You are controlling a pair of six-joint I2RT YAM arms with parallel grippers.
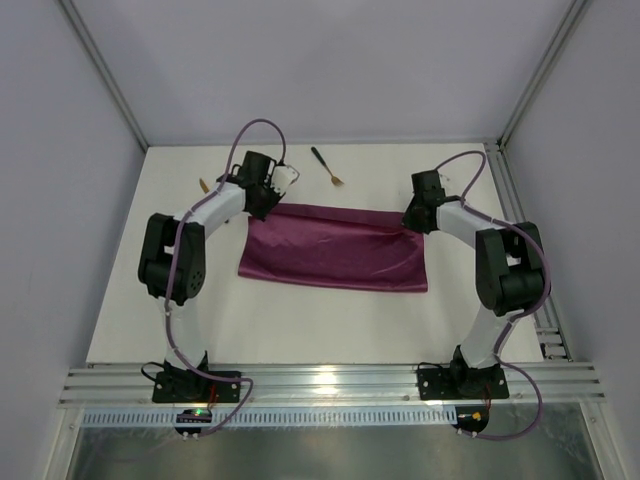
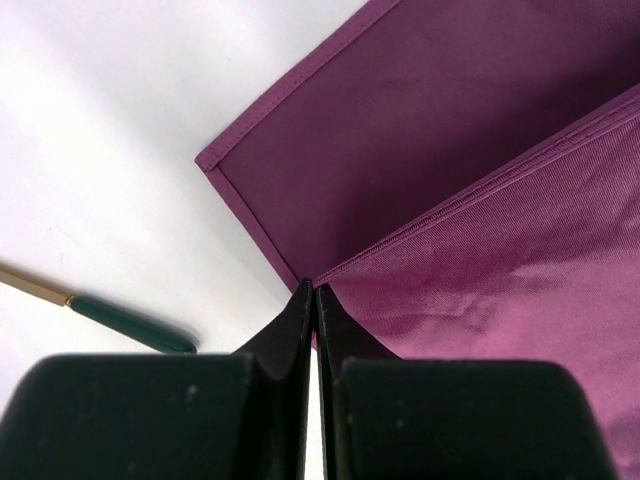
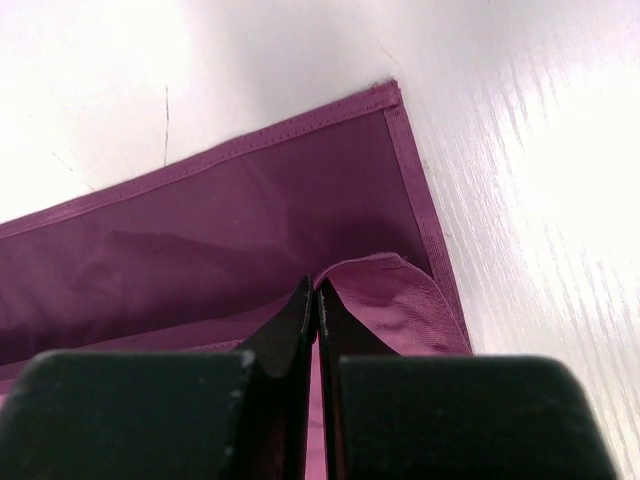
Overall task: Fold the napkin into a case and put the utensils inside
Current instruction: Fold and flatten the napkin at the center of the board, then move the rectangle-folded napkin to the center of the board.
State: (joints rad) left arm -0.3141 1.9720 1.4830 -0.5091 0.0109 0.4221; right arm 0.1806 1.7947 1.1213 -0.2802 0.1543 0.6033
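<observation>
Pinching napkin (image 1: 335,250) corners — left end effector (image 2: 313,292), right end effector (image 3: 313,285)

You have open white worktop (image 1: 320,320) in front of the magenta-purple cloth napkin (image 1: 335,255). Behind it, the gold-headed, black-handled fork (image 1: 327,167) lies between the two arms, and the matching knife (image 2: 100,308) lies just beside your left pincer (image 2: 313,290).

Around me is a white table (image 1: 300,325) under bright, even light. A pale grey far wall (image 1: 320,70), left wall (image 1: 45,220) and right wall (image 1: 600,180) enclose it. A ribbed aluminium rail (image 1: 330,382) lines the near edge, catching glare.
</observation>
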